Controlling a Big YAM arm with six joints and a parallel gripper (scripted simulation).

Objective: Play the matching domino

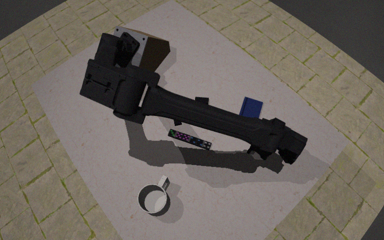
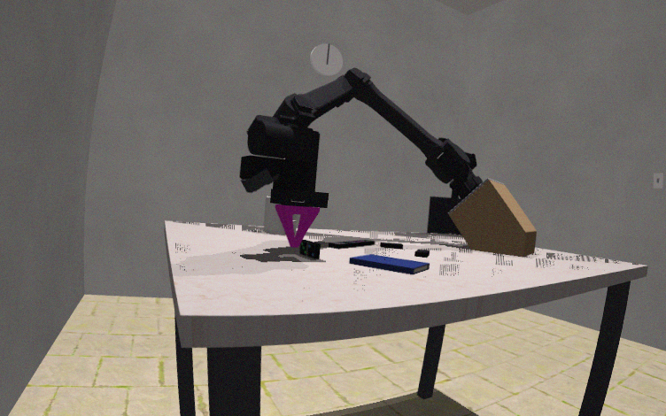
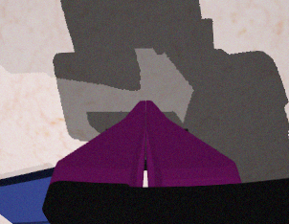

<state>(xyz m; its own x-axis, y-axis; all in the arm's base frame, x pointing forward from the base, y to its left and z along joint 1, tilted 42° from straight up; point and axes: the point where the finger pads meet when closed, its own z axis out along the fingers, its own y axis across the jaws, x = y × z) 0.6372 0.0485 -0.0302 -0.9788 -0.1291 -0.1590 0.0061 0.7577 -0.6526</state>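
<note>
Hanging above the worktop (image 1: 226,74) (image 2: 325,288), the black arm (image 1: 199,110) (image 2: 403,119) is pointing its magenta gripper (image 2: 295,244) (image 3: 145,110) toward six o'clock in the exterior view. The gripper's fingers are pressing together, pinching nothing. Just beside their tips, at about four o'clock, an upright domino (image 2: 309,250) is standing on edge, showing green and blue pips; whether they are touching I cannot tell. In the top view, the domino line (image 1: 190,139) (image 2: 351,242) is lying face up, running from green pips at ten o'clock to white ones at four. From its middle, one dark domino (image 1: 177,122) (image 2: 391,245) is peeking from under the arm at eleven o'clock, and another (image 1: 201,100) (image 2: 422,253) is lying toward half past twelve. The blue book (image 1: 252,107) (image 2: 389,263) is resting at two o'clock, while the mug (image 1: 168,202) is sitting at seven.
</note>
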